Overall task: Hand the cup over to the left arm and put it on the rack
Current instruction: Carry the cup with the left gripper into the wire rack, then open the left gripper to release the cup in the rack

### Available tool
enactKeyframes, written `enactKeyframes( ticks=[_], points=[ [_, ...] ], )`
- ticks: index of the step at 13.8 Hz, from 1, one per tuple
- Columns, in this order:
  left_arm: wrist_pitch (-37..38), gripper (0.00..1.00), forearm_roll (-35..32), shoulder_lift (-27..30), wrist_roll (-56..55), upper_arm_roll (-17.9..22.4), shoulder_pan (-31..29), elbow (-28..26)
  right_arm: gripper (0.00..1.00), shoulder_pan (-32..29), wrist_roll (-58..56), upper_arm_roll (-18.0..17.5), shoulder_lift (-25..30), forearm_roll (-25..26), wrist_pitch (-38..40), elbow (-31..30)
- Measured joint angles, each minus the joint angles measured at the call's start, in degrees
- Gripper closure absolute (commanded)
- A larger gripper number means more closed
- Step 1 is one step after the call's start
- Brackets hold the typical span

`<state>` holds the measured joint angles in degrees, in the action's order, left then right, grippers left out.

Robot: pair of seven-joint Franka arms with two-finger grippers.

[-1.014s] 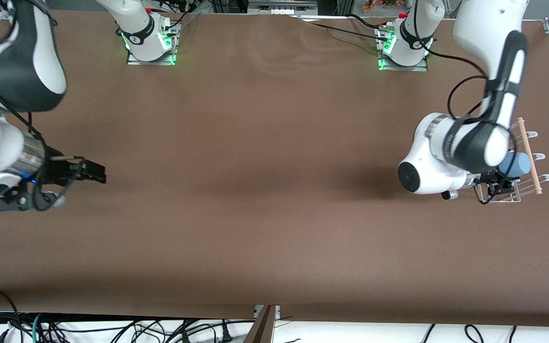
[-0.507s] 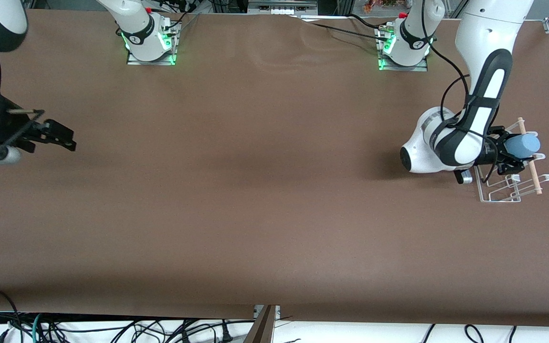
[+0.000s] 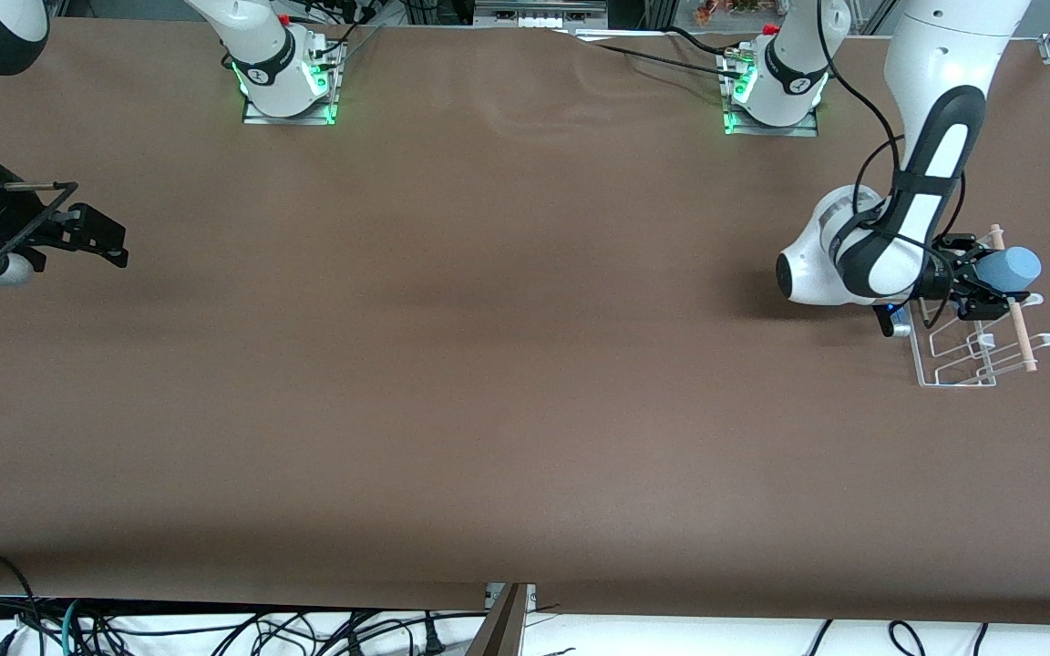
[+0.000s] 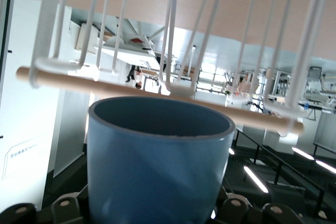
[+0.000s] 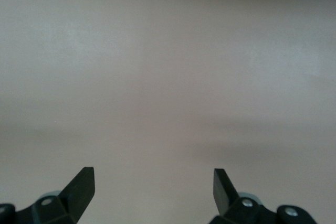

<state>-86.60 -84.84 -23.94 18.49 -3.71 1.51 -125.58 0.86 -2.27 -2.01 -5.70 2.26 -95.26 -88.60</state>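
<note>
Front view: left gripper (image 3: 986, 283) clamps the cup (image 3: 1011, 267) sideways over the rack (image 3: 961, 353), by its rod (image 3: 1012, 303). Line it up on a loop before release. Right gripper (image 3: 98, 246) waits, jaws apart.

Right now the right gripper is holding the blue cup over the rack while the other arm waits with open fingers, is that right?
Not quite: the left gripper holds the cup over the rack, as the front view shows. The right gripper waits open over bare table.
</note>
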Motion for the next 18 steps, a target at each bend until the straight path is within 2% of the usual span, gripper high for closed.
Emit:
enactKeyframes(
  ticks=[3,11,12,13,18],
  points=[
    [-1.5,1.0,-0.8,-0.2,-1.3,0.0,-1.9,-0.3,0.0,0.0,-0.1,0.0,0.0,0.1,0.0,0.2],
    [-1.6,1.0,-0.8,-3.3,-4.2,-0.7,-1.7,-0.6,0.0,0.0,-0.1,0.0,0.0,0.1,0.0,0.2],
    [-1.6,0.35,-0.9,-3.7,-4.7,-0.7,-1.5,-0.6,0.0,0.0,-0.1,0.0,0.0,0.1,0.0,0.2],
    [-1.6,0.0,-1.2,-4.2,-5.1,-0.7,-1.2,-0.6,0.0,0.0,-0.1,0.0,0.0,0.1,0.0,0.2],
    [-1.6,0.0,-2.9,-4.8,-5.9,-0.8,-1.0,-0.6,0.0,0.0,-0.1,0.0,0.0,0.1,0.0,0.2]
  ],
)
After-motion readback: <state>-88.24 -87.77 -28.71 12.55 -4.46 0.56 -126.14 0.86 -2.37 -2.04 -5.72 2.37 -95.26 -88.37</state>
